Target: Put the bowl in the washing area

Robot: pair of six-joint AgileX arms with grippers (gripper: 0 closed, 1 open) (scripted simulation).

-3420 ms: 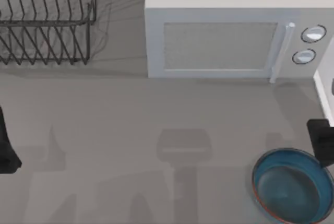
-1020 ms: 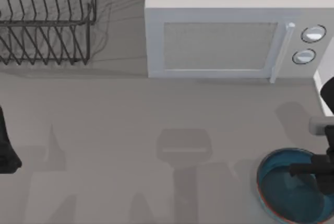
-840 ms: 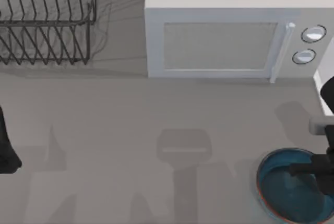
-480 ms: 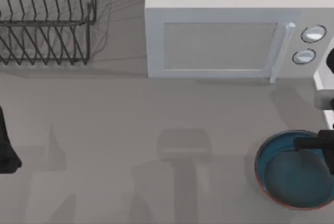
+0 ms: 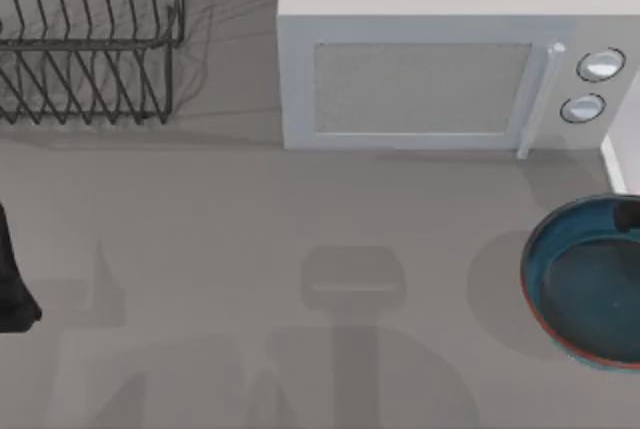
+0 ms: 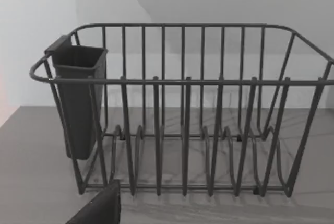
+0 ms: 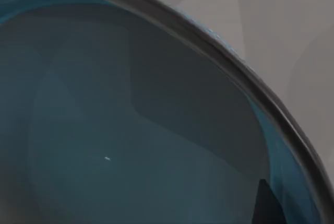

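**Bowl raised at the desk's right edge**

While the left arm sat parked at the desk's [image 5: 250,219] left edge, the bowl [image 5: 590,284] hung at the far right of the top view, below the microwave's [image 5: 430,59] knobs, with a round shadow cast on the desk just to its left. A dark bit of the right end effector [image 5: 627,215] showed at the bowl's far rim; the bowl was held clear of the desk. The dish rack [image 5: 90,39] stood at the rear left.
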